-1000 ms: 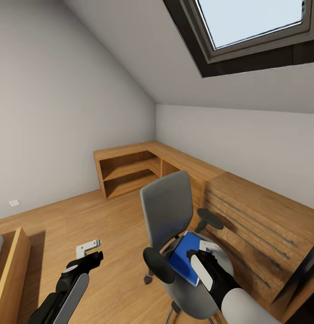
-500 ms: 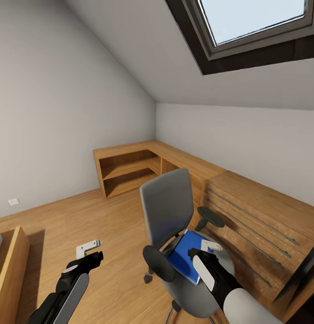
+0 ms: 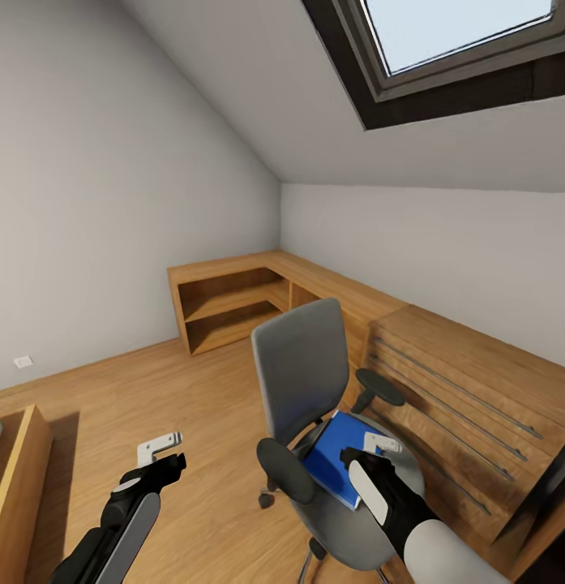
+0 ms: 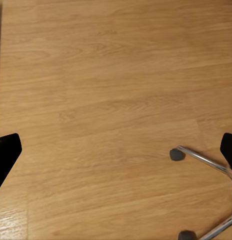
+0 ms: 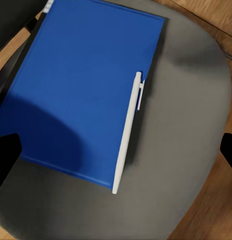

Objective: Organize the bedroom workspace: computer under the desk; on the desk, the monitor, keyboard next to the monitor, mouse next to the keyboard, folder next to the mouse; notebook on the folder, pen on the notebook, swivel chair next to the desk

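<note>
Sloped grey ceiling and a dark-framed skylight [image 3: 460, 49], cut off at the picture's edge, close the bedroom above a wood floor [image 3: 152, 397]. Low wooden shelving [image 3: 233, 304] runs along the far walls into a slatted wooden unit [image 3: 460, 389].

On the floor stands the swivel chair [image 3: 302, 377], its base largely hidden in the head view; two chrome legs with casters show in the left wrist view. On its grey seat lies the folder [image 5: 81, 90], bright blue, with a white pen [image 5: 127, 132] resting on it along one long edge. In the head view the right arm covers part of the folder.

Hovering just above the folder, the right gripper [image 3: 378, 448] has its fingers spread wide and holds nothing. Well apart over bare floor, the left gripper [image 3: 162, 452] is likewise spread and empty. At the lower left, a wooden bed frame [image 3: 14, 487] is cut off.
</note>
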You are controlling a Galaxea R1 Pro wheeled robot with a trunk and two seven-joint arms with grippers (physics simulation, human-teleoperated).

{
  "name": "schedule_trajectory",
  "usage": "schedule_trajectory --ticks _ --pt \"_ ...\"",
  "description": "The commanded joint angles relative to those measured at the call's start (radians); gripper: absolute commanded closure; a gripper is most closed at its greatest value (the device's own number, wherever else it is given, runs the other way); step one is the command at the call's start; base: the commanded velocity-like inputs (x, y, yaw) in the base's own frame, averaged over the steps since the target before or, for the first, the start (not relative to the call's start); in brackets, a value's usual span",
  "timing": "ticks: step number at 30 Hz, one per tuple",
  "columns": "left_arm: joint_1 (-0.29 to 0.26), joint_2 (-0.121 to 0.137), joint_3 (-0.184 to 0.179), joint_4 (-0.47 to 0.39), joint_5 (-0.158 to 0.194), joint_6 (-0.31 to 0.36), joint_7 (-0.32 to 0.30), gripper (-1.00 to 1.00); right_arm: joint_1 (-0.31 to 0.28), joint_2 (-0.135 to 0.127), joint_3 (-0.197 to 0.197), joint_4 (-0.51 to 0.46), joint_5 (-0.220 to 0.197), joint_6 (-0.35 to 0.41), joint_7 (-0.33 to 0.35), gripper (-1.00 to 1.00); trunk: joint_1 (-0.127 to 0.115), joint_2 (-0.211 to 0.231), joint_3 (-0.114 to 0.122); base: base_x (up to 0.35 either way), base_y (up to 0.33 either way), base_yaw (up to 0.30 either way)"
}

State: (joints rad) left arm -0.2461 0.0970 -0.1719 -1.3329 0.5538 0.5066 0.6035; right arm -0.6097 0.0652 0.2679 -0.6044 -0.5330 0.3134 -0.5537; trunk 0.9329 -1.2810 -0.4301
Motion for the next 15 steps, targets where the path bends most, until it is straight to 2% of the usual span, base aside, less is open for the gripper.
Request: schedule_trajectory --ticks 1,8,15 --pt "-0.001 0.001 -0.003 -0.001 0.009 0.001 0.01 -1.0 -0.001 -0.007 0.005 -0.002 -0.008 0.004 -0.008 -1.0 0.004 -0.008 -0.004 0.0 0.0 0.0" --pt "-0.001 0.001 -0.003 0.0 0.009 0.001 0.01 -1.0 -0.001 -0.026 0.002 -0.002 -0.014 0.004 -0.008 -1.0 0.031 -0.057 -0.026 0.0 0.0 0.0" --pt "-0.001 0.001 -0.003 0.0 0.009 0.001 0.01 -1.0 -0.001 -0.029 0.002 -0.002 -0.015 0.004 -0.008 -1.0 0.058 -0.106 -0.048 0.0 0.0 0.0"
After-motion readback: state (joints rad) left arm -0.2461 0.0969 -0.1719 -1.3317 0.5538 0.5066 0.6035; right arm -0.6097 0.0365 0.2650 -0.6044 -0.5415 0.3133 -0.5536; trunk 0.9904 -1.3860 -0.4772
